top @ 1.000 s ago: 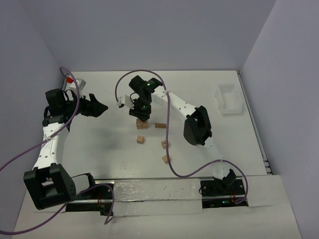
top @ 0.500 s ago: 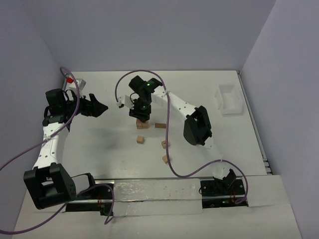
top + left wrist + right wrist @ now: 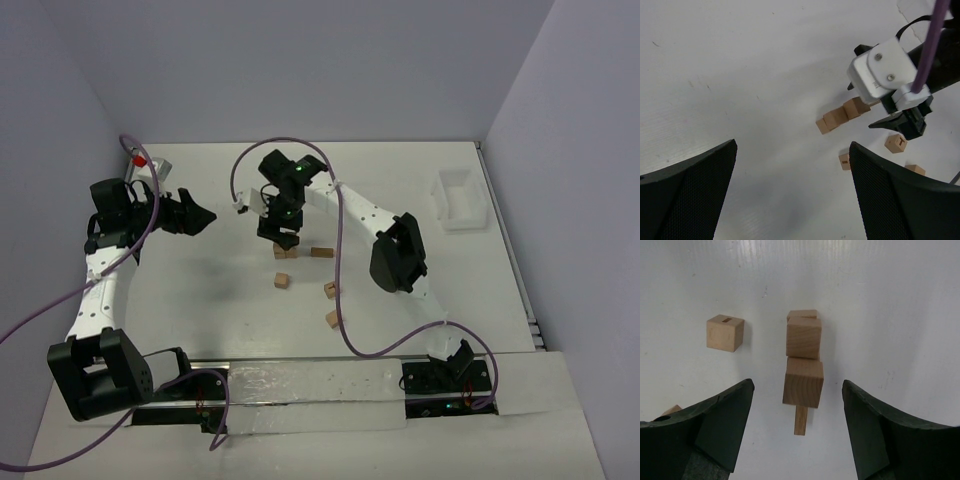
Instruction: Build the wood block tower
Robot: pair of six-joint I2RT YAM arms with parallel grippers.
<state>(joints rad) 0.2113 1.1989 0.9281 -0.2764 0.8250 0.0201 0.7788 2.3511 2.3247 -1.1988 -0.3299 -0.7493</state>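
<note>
— Right gripper [image 3: 796,387] hung directly over the tower [image 3: 803,360], jaws spread wide, gripping nothing, with clear gaps either side of the top block [image 3: 803,381]!
— And the tower stood near the middle of the table, a little toward the far edge. Three blocks I could count from the wrist view, plus a thin sliver of wood [image 3: 800,421] that I couldn't place.
— Were they square?
— Not quite, to my eye; the faces looked slightly twisted against each other. That was the risk: a finger clipping the top block on the way out could topple the stack.
— Spares?
— One loose cube [image 3: 725,333] lay near the tower, other loose blocks [image 3: 329,290] toward the near edge. Fetching them meant swinging the arm and its purple cable [image 3: 931,50] past the stack, and one brush would have done it.
— Left side?
— Left gripper [image 3: 200,218] was released too, empty, well apart toward the left edge. White tray [image 3: 458,200] sat by the right edge, near the far corner.
</note>
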